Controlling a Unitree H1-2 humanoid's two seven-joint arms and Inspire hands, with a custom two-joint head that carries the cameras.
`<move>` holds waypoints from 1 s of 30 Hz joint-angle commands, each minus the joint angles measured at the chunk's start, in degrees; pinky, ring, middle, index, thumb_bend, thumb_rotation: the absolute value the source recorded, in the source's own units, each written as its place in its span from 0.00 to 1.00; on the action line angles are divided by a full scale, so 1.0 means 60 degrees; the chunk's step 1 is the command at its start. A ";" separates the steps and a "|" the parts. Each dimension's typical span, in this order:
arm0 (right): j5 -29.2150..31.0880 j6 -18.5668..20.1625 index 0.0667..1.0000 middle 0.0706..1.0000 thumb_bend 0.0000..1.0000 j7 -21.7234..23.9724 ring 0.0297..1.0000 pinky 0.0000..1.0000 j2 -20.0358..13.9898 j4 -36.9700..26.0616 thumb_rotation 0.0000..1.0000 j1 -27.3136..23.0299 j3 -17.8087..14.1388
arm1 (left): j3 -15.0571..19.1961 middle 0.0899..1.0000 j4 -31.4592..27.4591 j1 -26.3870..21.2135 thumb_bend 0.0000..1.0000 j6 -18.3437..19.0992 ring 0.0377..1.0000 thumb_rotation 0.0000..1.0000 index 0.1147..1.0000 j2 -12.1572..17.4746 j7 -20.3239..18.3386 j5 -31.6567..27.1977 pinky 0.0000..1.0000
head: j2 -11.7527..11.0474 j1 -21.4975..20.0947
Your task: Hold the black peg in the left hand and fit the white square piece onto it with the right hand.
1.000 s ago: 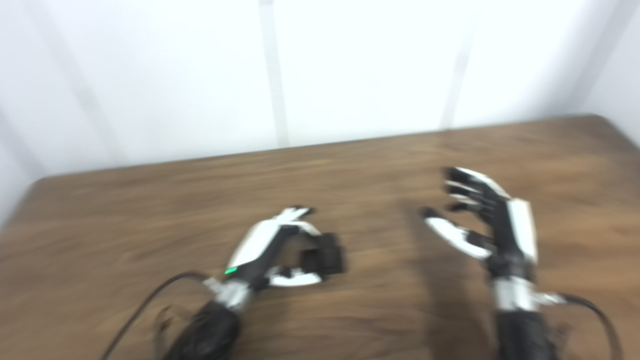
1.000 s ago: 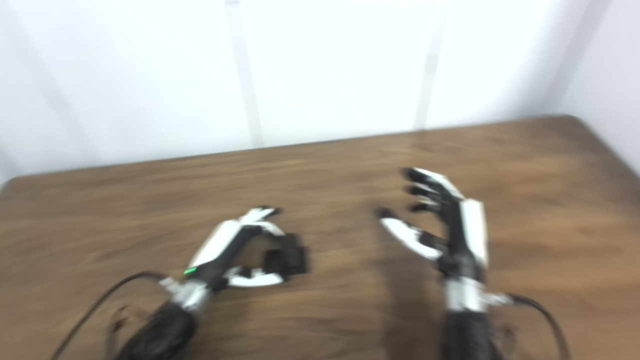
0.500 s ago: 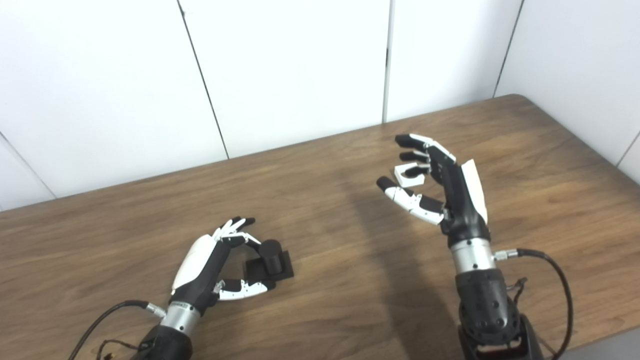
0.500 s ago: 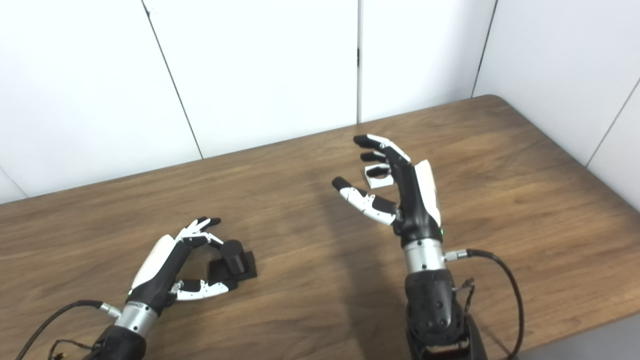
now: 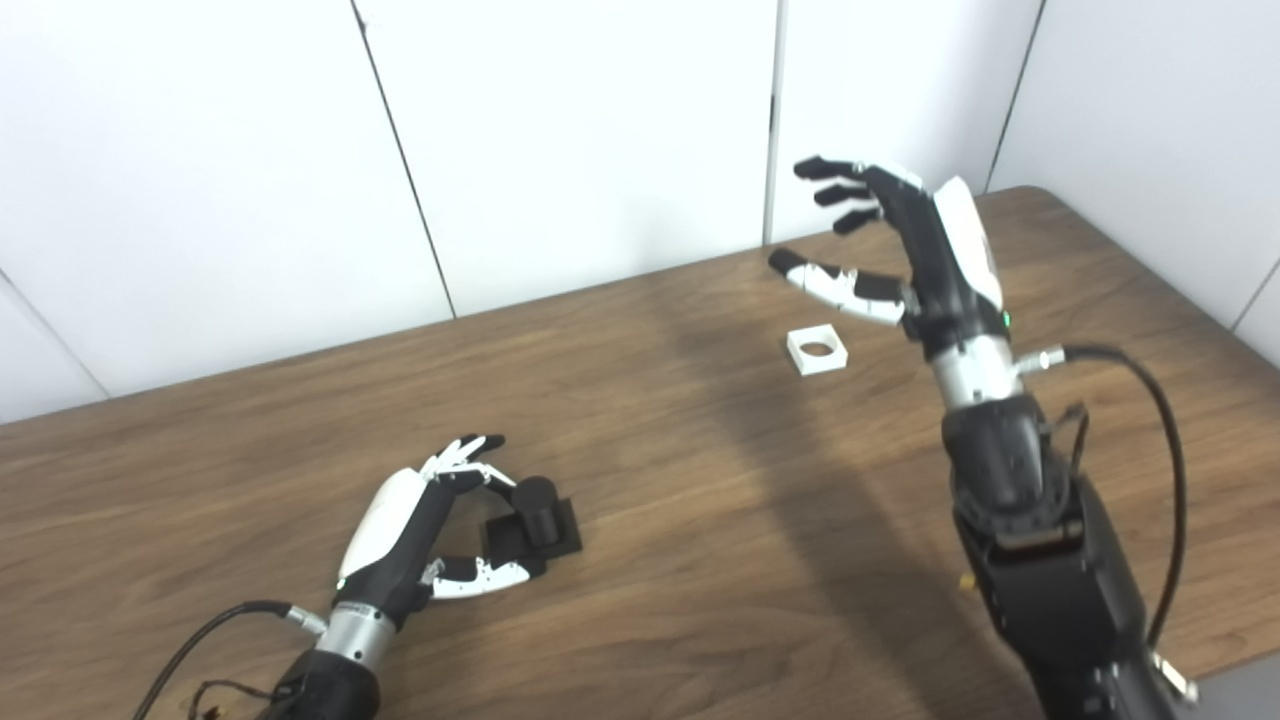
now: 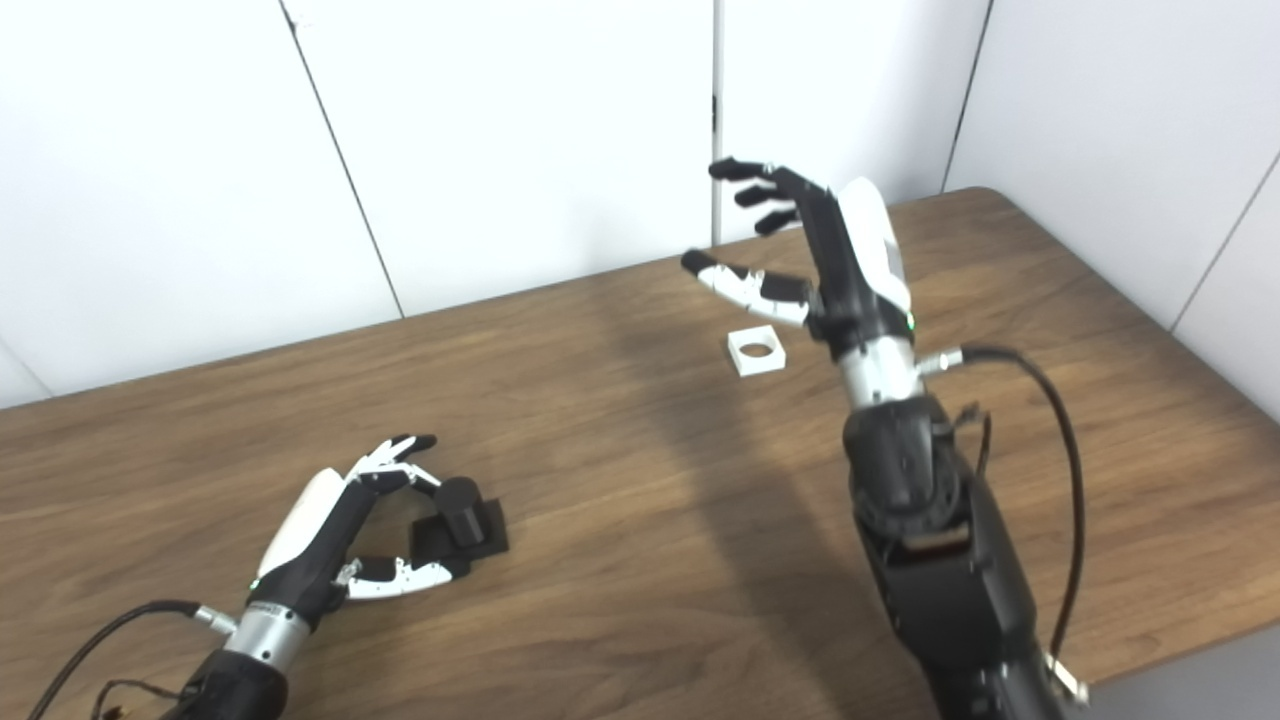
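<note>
Right hand [image 5: 920,250] hovers spread above the white square piece [image 5: 817,350]; I see my left hand [image 5: 415,530] part closed, gripping the black peg [image 5: 535,510].

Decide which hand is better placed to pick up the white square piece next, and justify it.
The right hand: it hovers open just above and beyond the white square piece. The left hand sits on the near left of the table holding the black peg.

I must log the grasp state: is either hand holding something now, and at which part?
The left hand holds the black peg, by its post and base. The right hand is open above the white square piece; the left hand is closed on the black peg.
</note>
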 commanded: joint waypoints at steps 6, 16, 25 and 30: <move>-0.1221 -0.0163 0.71 0.77 0.65 0.1344 0.76 0.64 -0.1748 0.0842 0.22 -0.1367 0.0911 | -0.0021 0.91 0.0364 0.0012 0.52 0.0045 0.98 0.07 0.42 0.0213 0.0051 0.0189 1.00 | -0.0012 0.0011; -0.1497 -0.0522 0.69 0.75 0.71 0.3093 0.73 0.62 -0.3104 0.2541 0.19 -0.2730 0.2022 | -0.0054 0.92 0.0394 0.0012 0.52 0.0037 0.98 0.07 0.42 0.0241 0.0067 0.0168 1.00 | 0.0006 0.0032; -0.1497 -0.0775 0.68 0.76 0.71 0.3677 0.75 0.65 -0.3455 0.3112 0.19 -0.3054 0.2286 | -0.0125 0.92 0.0330 0.0007 0.52 0.0246 0.99 0.07 0.42 0.0275 -0.0013 0.0301 1.00 | 0.0046 0.0046; -0.1385 -0.0843 0.70 0.78 0.69 0.4458 0.79 0.70 -0.3730 0.3125 0.21 -0.3193 0.2485 | -0.0204 0.92 0.0342 0.0008 0.52 0.0236 0.99 0.07 0.42 0.0323 -0.0024 0.0398 1.00 | 0.0037 0.0035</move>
